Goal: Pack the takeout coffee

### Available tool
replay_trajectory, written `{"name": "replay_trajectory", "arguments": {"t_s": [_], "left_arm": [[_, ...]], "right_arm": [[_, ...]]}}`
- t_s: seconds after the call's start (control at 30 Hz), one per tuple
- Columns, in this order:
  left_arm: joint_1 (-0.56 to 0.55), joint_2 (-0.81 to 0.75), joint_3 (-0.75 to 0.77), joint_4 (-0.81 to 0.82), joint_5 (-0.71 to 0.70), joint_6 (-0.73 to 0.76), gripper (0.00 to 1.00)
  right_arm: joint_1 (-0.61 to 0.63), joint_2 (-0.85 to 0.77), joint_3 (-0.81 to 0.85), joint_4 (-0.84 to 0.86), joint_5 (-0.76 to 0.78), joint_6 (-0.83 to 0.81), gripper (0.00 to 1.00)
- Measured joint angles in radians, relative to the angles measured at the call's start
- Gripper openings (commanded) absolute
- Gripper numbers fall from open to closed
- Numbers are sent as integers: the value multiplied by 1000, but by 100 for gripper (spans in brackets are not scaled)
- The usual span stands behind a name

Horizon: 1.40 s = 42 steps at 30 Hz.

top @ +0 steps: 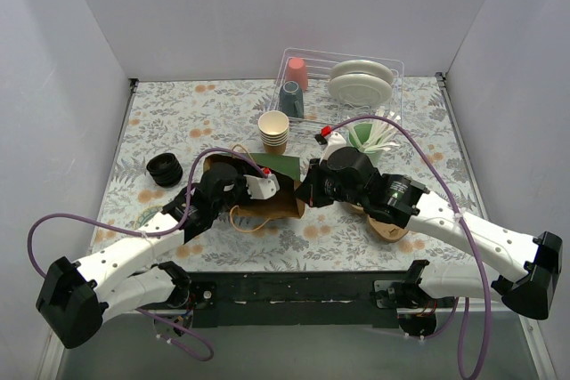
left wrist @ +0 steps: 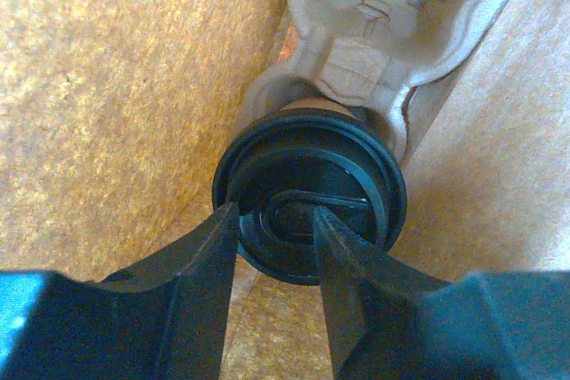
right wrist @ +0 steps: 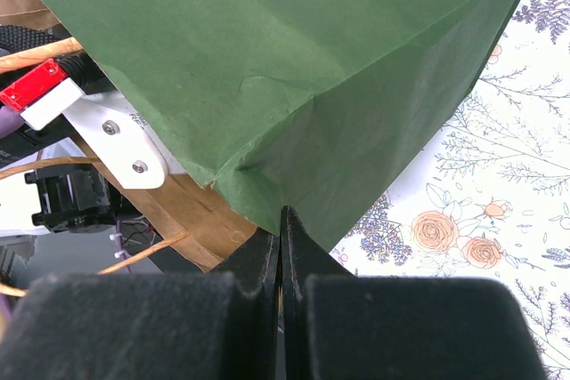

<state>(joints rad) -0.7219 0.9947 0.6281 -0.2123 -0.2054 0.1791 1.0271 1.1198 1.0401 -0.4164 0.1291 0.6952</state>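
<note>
My left tool is down inside the bag with its jaws partly apart. The tips sit over the black lid of the coffee, one by the lid's left rim and one on its top, and they clamp nothing that I can see. The coffee lies on its side in a socket of the pulp carrier at the bottom of the bag, so I judge the placing step is about done and the release is in hand. My right tool is fully closed, pinching the green edge of the bag to hold its mouth open.

The next move calls for spreading the left jaws clear of the lid and drawing straight back out of the mouth without catching the rim and shifting the coffee. The right pinch should hold until the left arm is out.

The bag walls close in on both sides, and the cord handles lie near the left wrist, so they could snag. On the tabletop a stack of cups stands just behind the bag. A stack of black lids sits off to the left and a dish rack is at the back, both well clear of the exit path.
</note>
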Motion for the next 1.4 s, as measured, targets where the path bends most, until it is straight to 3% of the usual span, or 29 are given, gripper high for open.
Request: {"name": "replay_trajectory", "arguments": {"t_s": [0.6,1.4], "left_arm": [[6,-4,54,-31,-2,-16,43],[7,-108,116,-192,12,-135,51]], "right_arm": [[-1,6,20,-1,-2,-11,1],[-45,61,77,-5,-36,-7,1]]}}
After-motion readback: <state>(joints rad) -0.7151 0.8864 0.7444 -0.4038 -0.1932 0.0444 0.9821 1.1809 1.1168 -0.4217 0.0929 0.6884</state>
